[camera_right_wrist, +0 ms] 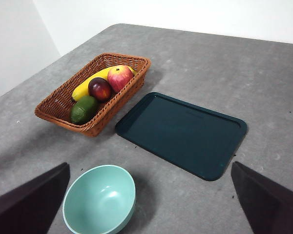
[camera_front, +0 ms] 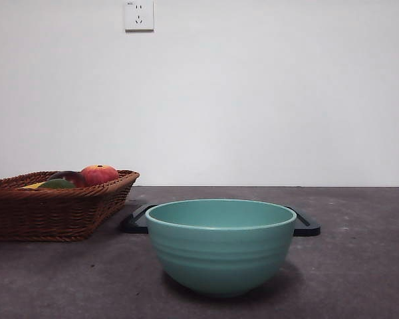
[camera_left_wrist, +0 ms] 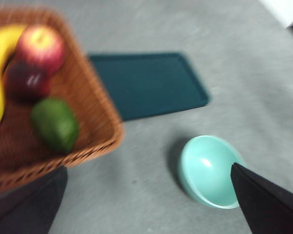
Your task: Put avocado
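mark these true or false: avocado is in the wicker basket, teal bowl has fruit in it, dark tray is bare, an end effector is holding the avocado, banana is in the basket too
1. The avocado lies in the wicker basket. True.
2. The teal bowl has fruit in it. False: it holds nothing.
3. The dark tray has nothing on it. True.
4. An end effector is holding the avocado. False: the left end effector and the right end effector are both open and hold nothing; the avocado rests in the basket.
5. A banana is in the basket too. True, beside the red-orange fruit and the dark maroon fruit.
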`<state>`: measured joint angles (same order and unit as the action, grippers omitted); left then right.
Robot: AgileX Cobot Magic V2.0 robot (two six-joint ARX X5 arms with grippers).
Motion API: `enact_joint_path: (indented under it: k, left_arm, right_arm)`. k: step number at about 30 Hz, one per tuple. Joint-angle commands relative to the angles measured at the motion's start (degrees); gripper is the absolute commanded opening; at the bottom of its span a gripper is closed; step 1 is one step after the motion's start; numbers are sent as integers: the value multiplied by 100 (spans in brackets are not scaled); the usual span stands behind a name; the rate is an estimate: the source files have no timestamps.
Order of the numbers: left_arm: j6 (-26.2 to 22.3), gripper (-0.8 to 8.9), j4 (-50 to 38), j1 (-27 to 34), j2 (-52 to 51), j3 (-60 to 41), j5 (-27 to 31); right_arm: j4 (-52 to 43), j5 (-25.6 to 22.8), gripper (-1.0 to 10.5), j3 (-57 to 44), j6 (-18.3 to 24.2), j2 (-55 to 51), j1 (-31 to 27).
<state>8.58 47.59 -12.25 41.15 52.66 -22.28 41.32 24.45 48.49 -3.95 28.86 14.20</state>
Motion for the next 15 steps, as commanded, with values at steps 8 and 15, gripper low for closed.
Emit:
enact_joint_path:
  k: [8,15]
  left_arm:
    - [452,591,96,-13,1703,400,702]
    - [72,591,396,-13,3220,1292,1333]
  right_arm:
    - [-59,20,612,105,-59,22,24]
    - [-57,20,612,105,-59,22,24]
